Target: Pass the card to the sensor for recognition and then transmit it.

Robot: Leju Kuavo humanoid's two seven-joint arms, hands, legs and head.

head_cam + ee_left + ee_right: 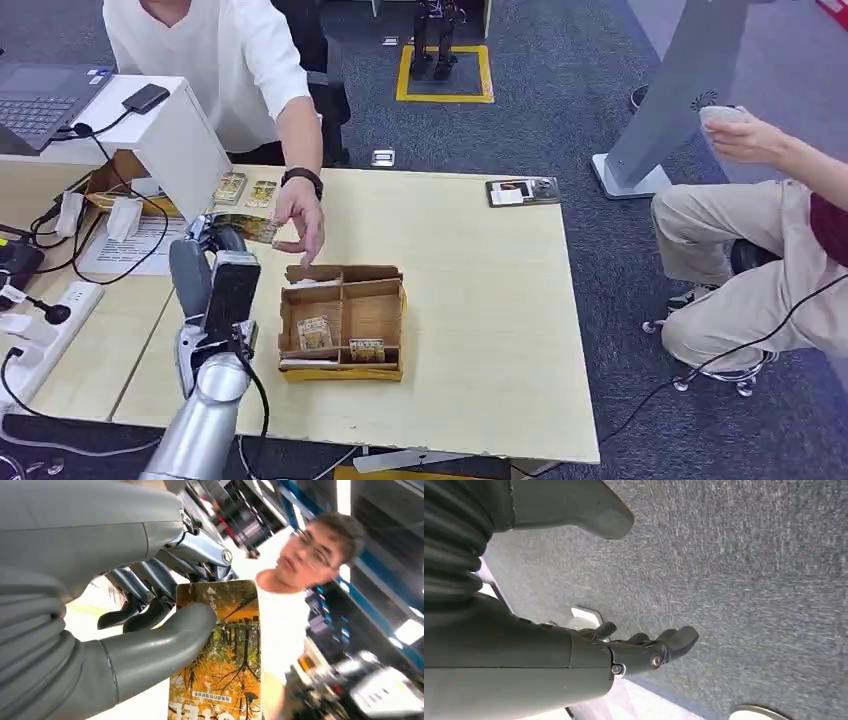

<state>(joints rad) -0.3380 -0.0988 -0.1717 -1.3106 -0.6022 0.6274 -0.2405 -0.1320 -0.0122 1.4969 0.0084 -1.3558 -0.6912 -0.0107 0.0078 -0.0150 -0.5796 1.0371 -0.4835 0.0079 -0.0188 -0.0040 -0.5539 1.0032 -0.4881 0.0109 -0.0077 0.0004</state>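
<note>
My left hand (150, 630) pinches 1 thin, stiff, glossy card (225, 655) at its edge above the table (480, 300); I'd keep that edge grip, it looks slippery. My right hand (644, 652) hangs, fingers apart, seemingly holding nothing. Beyond, a person's hand (298, 215) reaches to the card's free end.

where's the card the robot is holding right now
The card is pinched in the left hand, raised over the table's left side between the white sensor box and the cardboard tray.
</note>
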